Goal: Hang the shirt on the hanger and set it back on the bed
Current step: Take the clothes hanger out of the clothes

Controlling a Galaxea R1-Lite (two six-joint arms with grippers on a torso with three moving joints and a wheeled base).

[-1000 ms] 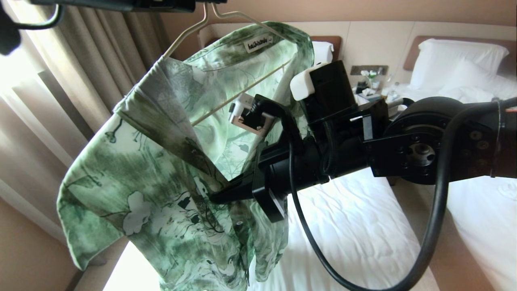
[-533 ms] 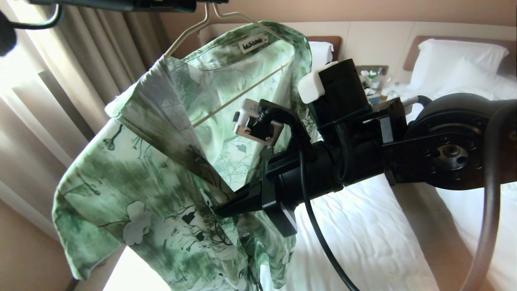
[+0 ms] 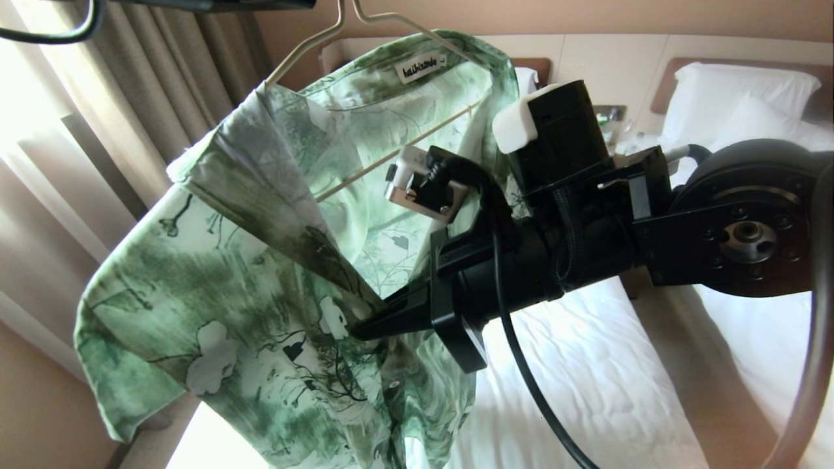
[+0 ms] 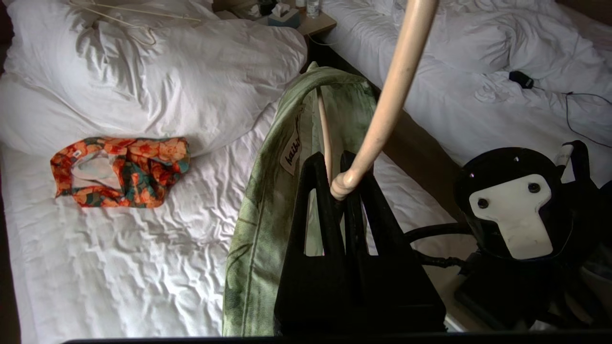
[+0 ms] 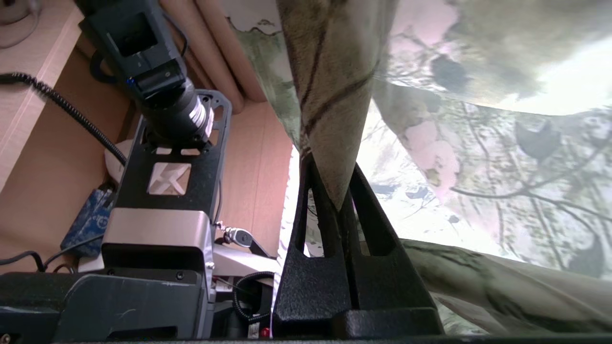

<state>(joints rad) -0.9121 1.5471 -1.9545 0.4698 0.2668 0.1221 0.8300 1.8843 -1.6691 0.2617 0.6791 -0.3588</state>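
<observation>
Over the bed (image 3: pixel 586 365) you held the hanger (image 4: pixel 382 114) clamped in the left gripper (image 4: pixel 337 184); right gripper (image 5: pixel 337 200) pinched the shirt (image 3: pixel 260 293), limp, light fabric best taken by its placket

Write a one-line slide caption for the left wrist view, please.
Left gripper holds the hanger with the shirt above the bed.

A hotel-style twin bedroom is shown. Two beds (image 3: pixel 586 365) made up in white linen are set side by side, each backed by a brown headboard (image 3: pixel 749 65) on a beige panelled wall. A nightstand (image 4: pixel 315 21) with a tissue box (image 4: pixel 283 14) is placed between them, and long beige curtains (image 3: pixel 130 98) are hung at a bright window.
</observation>
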